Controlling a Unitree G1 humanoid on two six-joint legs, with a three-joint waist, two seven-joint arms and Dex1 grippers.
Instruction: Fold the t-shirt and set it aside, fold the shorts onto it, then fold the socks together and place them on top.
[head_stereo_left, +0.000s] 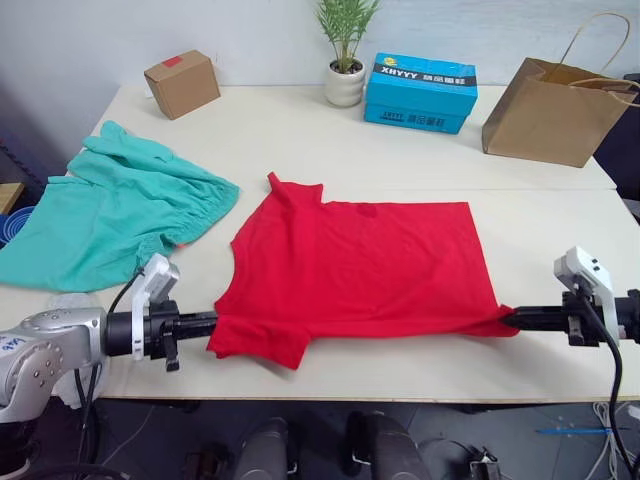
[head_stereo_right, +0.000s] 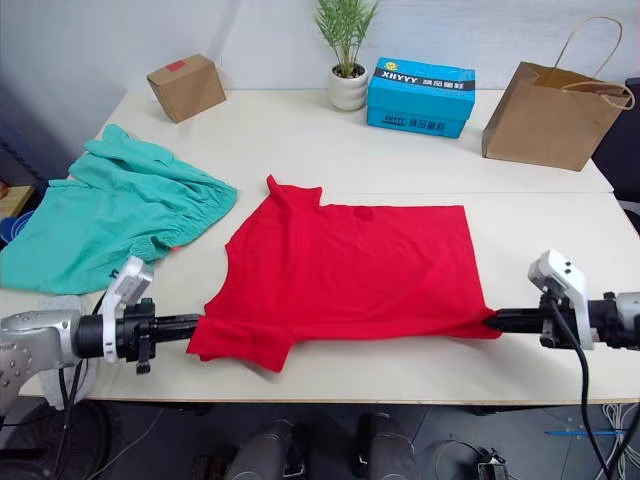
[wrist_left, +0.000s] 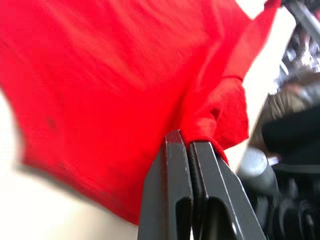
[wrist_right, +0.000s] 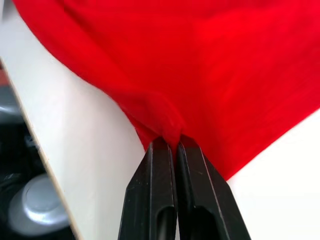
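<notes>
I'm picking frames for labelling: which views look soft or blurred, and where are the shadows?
Left wrist view: the bright red cotton t-shirt is smeared, the black tool sharper. Right wrist view: cloth soft, right tool crisp. Left eye view: sharp, evenly lit, with only a faint shadow under the shirt's near edge on the pale wooden table.

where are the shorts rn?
The shorts lie crumpled on the table's left side in the head views, beside the t-shirt, in front of the cardboard box.
</notes>
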